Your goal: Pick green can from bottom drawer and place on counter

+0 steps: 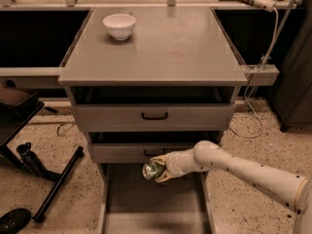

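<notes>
The green can (pixel 151 169) is held in my gripper (pixel 159 169), its silver end facing left. The gripper is shut on the can and holds it above the open bottom drawer (pixel 154 209), just below the front of the middle drawer (pixel 146 152). My white arm (pixel 243 172) reaches in from the lower right. The counter (pixel 161 45) is the broad grey top of the cabinet above, with a white bowl (pixel 119 25) at its back left.
The top drawer (pixel 154 115) with a black handle stands slightly out. A black stand leg (pixel 56 184) lies on the speckled floor at left. A white cable (pixel 263 62) hangs at right by a dark cabinet (pixel 295 82).
</notes>
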Robot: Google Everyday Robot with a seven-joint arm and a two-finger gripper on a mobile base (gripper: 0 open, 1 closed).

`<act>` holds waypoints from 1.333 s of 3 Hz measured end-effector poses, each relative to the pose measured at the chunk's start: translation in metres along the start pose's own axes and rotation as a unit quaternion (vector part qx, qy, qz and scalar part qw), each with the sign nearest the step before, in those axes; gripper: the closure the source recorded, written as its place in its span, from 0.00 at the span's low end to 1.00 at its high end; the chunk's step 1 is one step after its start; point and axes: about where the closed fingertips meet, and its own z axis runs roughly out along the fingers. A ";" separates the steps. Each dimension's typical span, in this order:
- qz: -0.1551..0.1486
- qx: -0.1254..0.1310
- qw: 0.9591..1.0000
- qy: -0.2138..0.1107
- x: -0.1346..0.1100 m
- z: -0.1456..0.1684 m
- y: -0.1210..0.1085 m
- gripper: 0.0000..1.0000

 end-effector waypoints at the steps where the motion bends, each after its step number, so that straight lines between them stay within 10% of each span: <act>1: 0.023 0.036 0.999 -0.028 -0.017 -0.064 -0.050 1.00; 4: 0.005 0.103 0.994 -0.030 -0.093 -0.229 -0.134 1.00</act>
